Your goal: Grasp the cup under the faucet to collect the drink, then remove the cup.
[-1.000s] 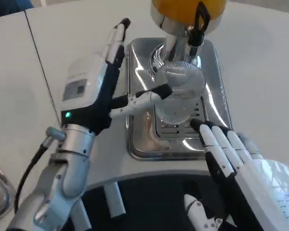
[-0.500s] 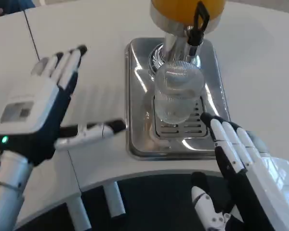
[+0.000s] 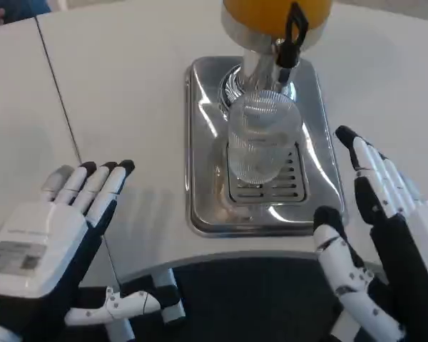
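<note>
Clear ribbed cup [image 3: 262,142]: one, upright on the slotted grille of the steel drip tray [image 3: 202,128], directly under the black-handled faucet [image 3: 292,34]; it sits where it sat half a second ago, untouched.
Dispenser [image 3: 271,21]: one, orange tank on a chrome column, at 12 o'clock from the cup.
Left hand [image 3: 53,246]: one, at 8 o'clock from the cup, well apart from it; it has dropped back toward the table's near edge since the earlier frame. Fingers spread, thumb out to the side, holding nothing.
Right hand [image 3: 381,242]: one, at 4 o'clock, beside the tray's right rim; it has shifted outward from the grille. Fingers extended and apart, thumb separate, nothing in its grasp.
White table [image 3: 128,85]: one, carrying the tray.
</note>
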You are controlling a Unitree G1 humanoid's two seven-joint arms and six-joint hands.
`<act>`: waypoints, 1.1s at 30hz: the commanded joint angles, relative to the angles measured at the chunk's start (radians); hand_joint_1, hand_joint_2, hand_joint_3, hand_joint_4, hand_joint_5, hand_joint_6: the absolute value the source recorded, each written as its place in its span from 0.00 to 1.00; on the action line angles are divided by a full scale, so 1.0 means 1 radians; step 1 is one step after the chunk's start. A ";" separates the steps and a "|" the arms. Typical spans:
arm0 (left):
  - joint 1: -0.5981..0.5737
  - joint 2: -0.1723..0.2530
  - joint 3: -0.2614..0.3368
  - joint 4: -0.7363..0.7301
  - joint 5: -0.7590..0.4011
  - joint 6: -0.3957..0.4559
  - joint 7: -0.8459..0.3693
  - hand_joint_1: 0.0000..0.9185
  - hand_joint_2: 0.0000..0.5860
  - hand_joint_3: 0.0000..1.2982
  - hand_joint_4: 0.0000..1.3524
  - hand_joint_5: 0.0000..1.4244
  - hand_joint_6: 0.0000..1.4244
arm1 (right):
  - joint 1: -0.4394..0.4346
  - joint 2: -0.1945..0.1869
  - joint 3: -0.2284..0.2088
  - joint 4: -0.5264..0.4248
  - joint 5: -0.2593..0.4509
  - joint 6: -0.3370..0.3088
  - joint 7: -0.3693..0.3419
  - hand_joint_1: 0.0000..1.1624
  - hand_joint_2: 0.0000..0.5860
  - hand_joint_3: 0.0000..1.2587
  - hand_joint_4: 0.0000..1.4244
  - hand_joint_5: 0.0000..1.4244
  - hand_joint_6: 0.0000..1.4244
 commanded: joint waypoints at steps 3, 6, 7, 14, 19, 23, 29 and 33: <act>0.060 -0.032 0.006 -0.016 0.038 -0.056 0.066 0.00 0.00 0.00 0.00 0.00 0.00 | -0.234 0.108 0.000 0.011 0.090 0.175 -0.054 0.00 0.98 0.00 0.00 0.00 0.00; 0.075 -0.042 -0.004 -0.020 0.056 -0.065 0.066 0.00 0.00 0.00 0.00 0.00 0.00 | -0.333 0.100 -0.014 0.025 0.119 0.237 -0.071 0.00 0.99 0.00 0.00 0.00 0.00; 0.078 -0.047 -0.005 -0.021 0.059 -0.068 0.065 0.00 0.00 0.00 0.00 0.00 0.00 | -0.364 0.091 -0.019 0.032 0.127 0.258 -0.077 0.00 0.99 0.00 0.00 0.00 0.00; 0.100 -0.078 -0.008 -0.045 0.053 -0.070 0.049 0.00 0.00 0.00 0.00 0.00 0.00 | -0.573 0.049 -0.069 0.125 0.190 0.326 -0.127 0.00 0.99 0.00 0.00 0.00 0.00; 0.122 -0.089 -0.013 -0.067 0.056 -0.077 0.044 0.00 0.00 0.00 0.00 0.00 0.00 | -0.666 0.032 -0.087 0.203 0.209 0.336 -0.164 0.00 1.00 0.00 0.00 0.00 0.00; 0.132 -0.096 -0.011 -0.076 0.056 -0.074 0.039 0.00 0.00 0.00 0.00 0.00 0.00 | -0.717 0.031 -0.099 0.256 0.251 0.325 -0.191 0.00 1.00 0.00 0.00 0.00 0.00; 0.137 -0.096 -0.002 -0.081 0.048 -0.069 0.016 0.00 0.00 0.00 0.00 0.00 0.00 | -0.779 0.029 -0.094 0.343 0.318 0.299 -0.228 0.00 1.00 0.00 0.00 0.00 0.00; 0.136 -0.098 -0.001 -0.080 0.045 -0.063 0.003 0.00 0.00 0.00 0.00 0.00 0.00 | -0.811 0.037 -0.091 0.383 0.362 0.289 -0.242 0.00 1.00 0.00 0.00 0.00 0.00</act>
